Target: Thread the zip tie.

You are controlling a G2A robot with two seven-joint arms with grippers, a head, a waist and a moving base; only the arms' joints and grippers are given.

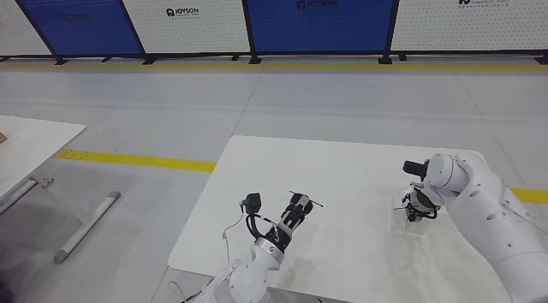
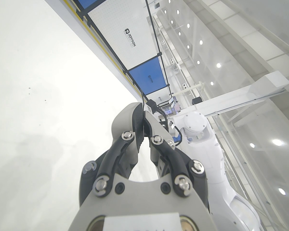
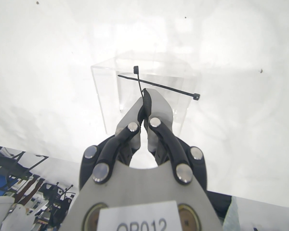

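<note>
The zip tie (image 3: 135,69) is black. The right claw (image 3: 145,97) is pinched shut on its tail end. The tie sticks out past the tips, with its little square head at the far end. It hangs just over a clear box (image 3: 108,90) that stands on the white table (image 3: 62,37).

A second zip tie (image 3: 168,88) lies flat on top of the clear box. It crosses the held tie near that tie's head, so the two make an X. Whether they touch where they cross cannot be told.

In the top view, the right claw (image 1: 415,210) is near the table's right side. The left claw (image 1: 300,209) is well apart from it, over the table's left part. The left claw (image 2: 142,108) is pinched shut too. It holds a thin black strip (image 1: 308,200) that pokes out to both sides of its tips.

So there are two claws, both shut, two zip ties by the box, one thin strip, and one clear box.

Farther out, a second white table (image 1: 34,140) shows at the left edge. A yellow line (image 1: 128,160) runs across the grey floor. Behind it stand two blue boards (image 1: 321,3) with white boards (image 1: 180,8) between and beside them.
</note>
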